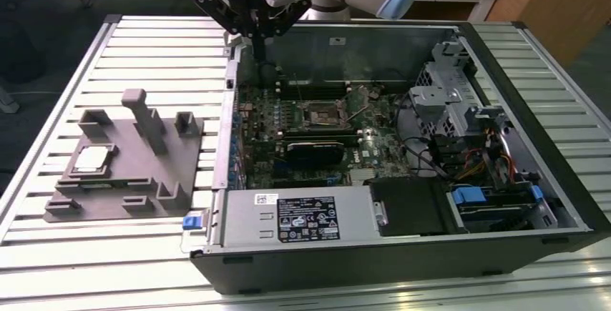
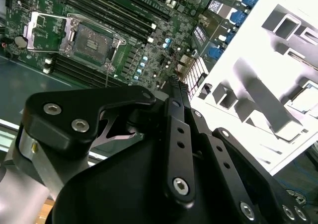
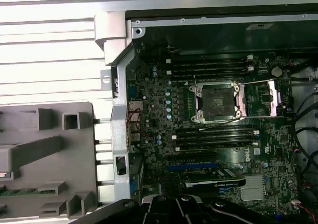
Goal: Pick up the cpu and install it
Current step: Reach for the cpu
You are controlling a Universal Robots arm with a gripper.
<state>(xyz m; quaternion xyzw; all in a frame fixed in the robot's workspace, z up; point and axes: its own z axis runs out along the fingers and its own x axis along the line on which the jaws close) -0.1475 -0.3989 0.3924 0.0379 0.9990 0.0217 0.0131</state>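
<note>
CPU [image 1: 93,158] is seen lying flat on the grey moulded tray [image 1: 143,171], judged light, stiff, fragile and best gripped by opposite edges, while the gripper [image 1: 257,46], well apart from that tray, is drawn narrow and empty.

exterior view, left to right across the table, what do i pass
grey tray with the cpu lying on it → left wall of the open computer case → motherboard socket → metal drive cage → table slats beyond the case
</note>
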